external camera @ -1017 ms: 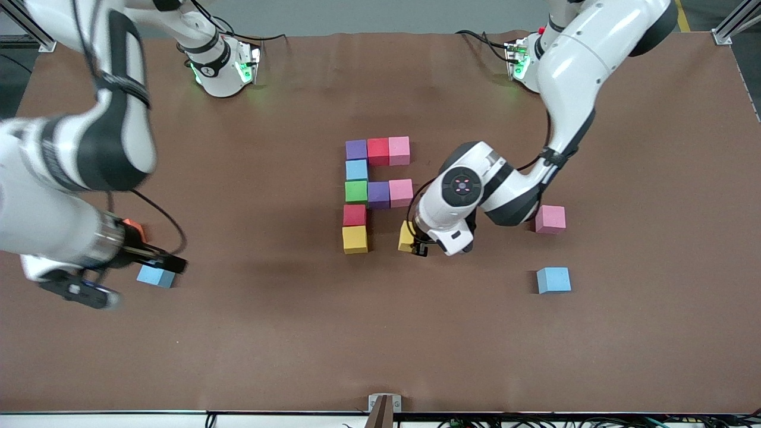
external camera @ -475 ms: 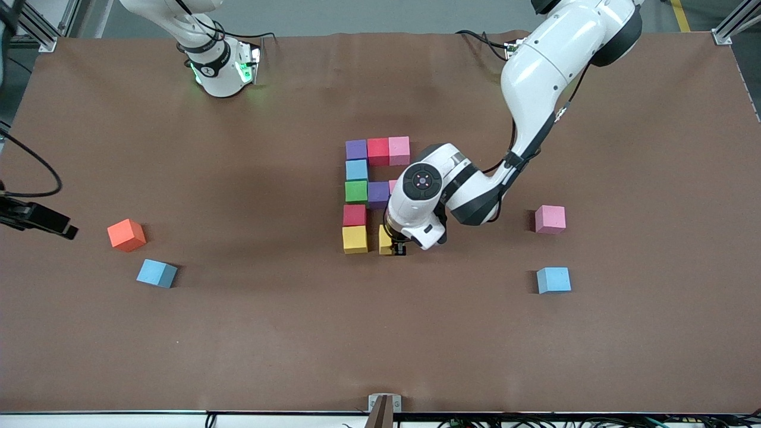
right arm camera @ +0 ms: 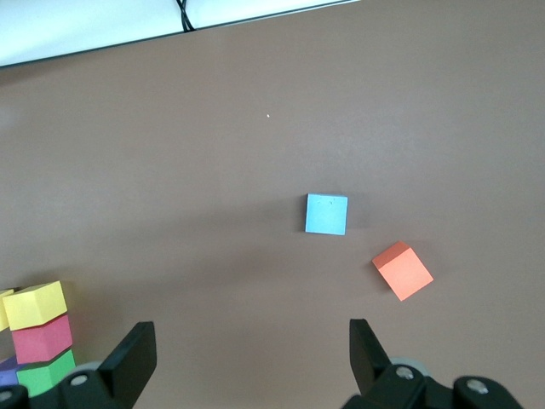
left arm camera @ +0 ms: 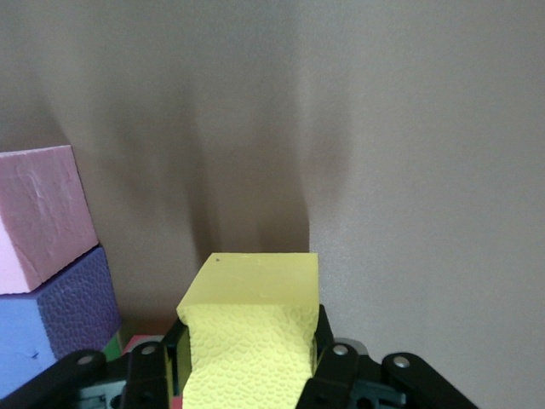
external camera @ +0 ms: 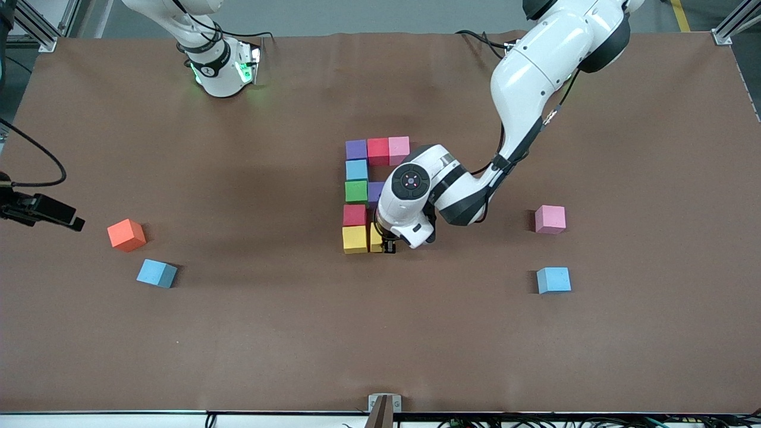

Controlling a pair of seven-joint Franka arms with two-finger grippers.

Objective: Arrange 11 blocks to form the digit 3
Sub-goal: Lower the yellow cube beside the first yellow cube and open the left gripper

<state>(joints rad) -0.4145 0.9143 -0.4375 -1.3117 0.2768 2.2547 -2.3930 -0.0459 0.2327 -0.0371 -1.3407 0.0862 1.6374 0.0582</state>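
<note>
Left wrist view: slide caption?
Left gripper holds a yellow cube beside the pink cube and purple cube.

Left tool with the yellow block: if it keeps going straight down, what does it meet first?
Probably bare table: the left tool holds its yellow block beside the placed yellow block. Height above the table is unclear.

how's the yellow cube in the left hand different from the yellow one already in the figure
The held yellow cube is clamped in the left hand; the placed yellow cube sits free on the table. The placed one touches the red cube as the spine's end; the held one is beside it. Both are the same colour and size.
</note>
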